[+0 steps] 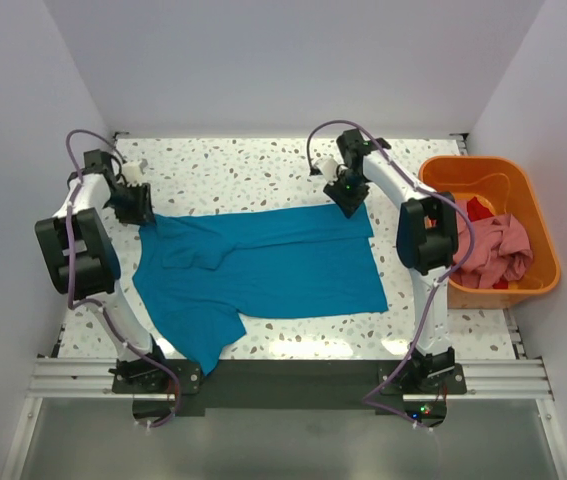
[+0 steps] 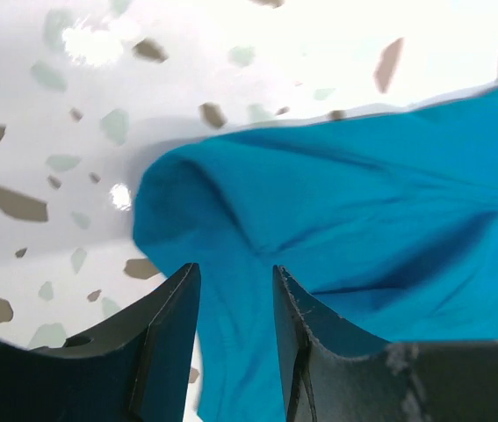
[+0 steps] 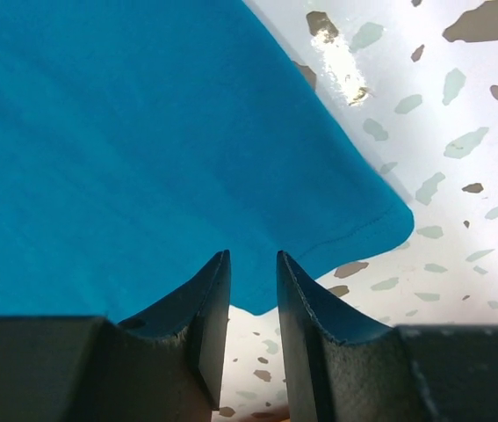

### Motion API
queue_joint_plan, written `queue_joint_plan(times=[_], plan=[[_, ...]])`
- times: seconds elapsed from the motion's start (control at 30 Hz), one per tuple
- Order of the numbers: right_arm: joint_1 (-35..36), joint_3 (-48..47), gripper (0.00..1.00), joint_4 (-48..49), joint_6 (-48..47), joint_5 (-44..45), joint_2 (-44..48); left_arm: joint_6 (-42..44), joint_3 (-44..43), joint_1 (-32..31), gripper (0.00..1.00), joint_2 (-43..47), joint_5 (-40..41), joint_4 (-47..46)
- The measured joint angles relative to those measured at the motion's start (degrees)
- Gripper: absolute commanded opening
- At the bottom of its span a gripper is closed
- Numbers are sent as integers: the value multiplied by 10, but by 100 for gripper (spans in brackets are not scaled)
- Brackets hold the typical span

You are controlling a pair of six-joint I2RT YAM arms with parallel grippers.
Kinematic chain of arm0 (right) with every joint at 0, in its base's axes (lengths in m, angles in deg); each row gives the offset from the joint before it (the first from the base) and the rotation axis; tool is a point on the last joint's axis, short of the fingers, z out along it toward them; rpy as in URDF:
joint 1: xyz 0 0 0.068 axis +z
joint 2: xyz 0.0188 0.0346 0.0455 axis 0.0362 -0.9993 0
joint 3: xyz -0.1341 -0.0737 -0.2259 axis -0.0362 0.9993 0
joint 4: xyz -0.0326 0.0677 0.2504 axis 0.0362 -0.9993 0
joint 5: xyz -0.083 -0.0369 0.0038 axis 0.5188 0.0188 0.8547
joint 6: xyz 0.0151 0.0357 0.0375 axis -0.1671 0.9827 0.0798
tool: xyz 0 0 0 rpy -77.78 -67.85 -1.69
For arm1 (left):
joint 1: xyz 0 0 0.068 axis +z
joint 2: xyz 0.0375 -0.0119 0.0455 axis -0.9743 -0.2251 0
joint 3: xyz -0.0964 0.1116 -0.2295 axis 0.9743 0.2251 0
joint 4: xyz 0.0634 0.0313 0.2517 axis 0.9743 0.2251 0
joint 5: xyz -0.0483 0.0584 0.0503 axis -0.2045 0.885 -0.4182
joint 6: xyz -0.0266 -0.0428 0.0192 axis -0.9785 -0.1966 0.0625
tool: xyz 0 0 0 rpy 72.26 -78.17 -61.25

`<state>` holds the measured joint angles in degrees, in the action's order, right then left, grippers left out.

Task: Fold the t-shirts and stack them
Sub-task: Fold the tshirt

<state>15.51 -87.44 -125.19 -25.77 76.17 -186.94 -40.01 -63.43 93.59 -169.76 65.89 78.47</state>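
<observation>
The fingers [image 2: 171, 334] of the left gripper [image 2: 235, 274] stand a little apart, released, with the teal-blue t-shirt [image 2: 363, 229] showing through the gap and nothing visibly pinched between them. Just ahead of their tips a rounded, folded-over corner of that shirt lies on the speckled table [image 2: 231, 61]. The cloth runs off to their right in soft creases, and bare table lies to their left and beyond. The right gripper [image 3: 253, 257] has its fingers [image 3: 319, 334] likewise parted and loose. The shirt's hemmed corner lies just past the tips, with cloth spreading ahead and to their left and bare table to their right. From above, the shirt lies spread between the two pairs of fingers, rumpled toward the left pair, its far edge at both and the rest reaching back toward the arm bases. Well out to the right of the right fingers, apart from the shirt, stands an orange tub [image 1: 508, 290]. In it lie a crumpled pink shirt [image 1: 498, 250] nearer and a red shirt [image 1: 478, 210] behind it.
</observation>
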Motion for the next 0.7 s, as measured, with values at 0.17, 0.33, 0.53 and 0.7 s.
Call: queue_joint_plan(times=[0.17, 0.33, 0.53, 0.7], plan=[[9, 0, 32, -4, 3, -49, 4, -12, 1, 34, 43, -26, -26, 5], [77, 0, 34, 17, 22, -99, 29, -15, 18, 34, 42, -21, -66, 3], [229, -27, 41, 87, 104, -163, 34, -24, 56, 35, 40, -13, -111, 5], [309, -45, 43, 152, 195, -191, 14, -8, 123, 39, 42, 28, -136, 32]])
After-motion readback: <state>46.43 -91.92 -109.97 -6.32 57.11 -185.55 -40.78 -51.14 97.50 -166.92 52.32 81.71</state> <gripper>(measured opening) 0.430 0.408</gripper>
